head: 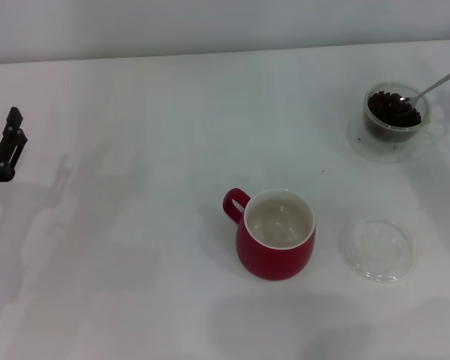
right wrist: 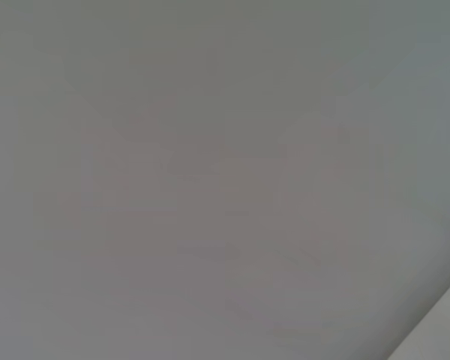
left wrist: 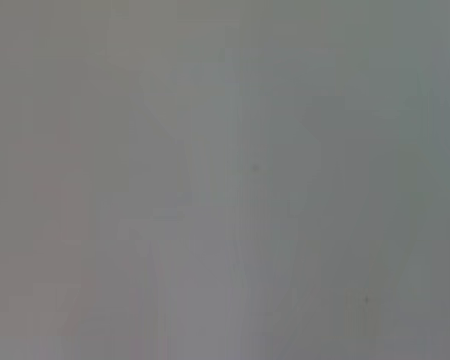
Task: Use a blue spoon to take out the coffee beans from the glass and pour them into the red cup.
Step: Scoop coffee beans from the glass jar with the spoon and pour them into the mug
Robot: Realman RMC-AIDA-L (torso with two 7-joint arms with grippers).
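The red cup [head: 275, 236] stands near the middle of the white table, handle toward the far left, its white inside bare. At the far right, the glass [head: 394, 120] holds dark coffee beans [head: 394, 109]. The blue spoon [head: 433, 86], held by my right gripper, is in the glass, bowl among the beans, shaft leaning out to the right edge of the head view. My left gripper [head: 7, 142] hangs at the far left edge, well away from everything. My right gripper is out of view. Both wrist views show only blank surface.
A shallow clear glass dish [head: 377, 249] lies on the table just right of the red cup. The table's back edge meets a pale wall along the top of the head view.
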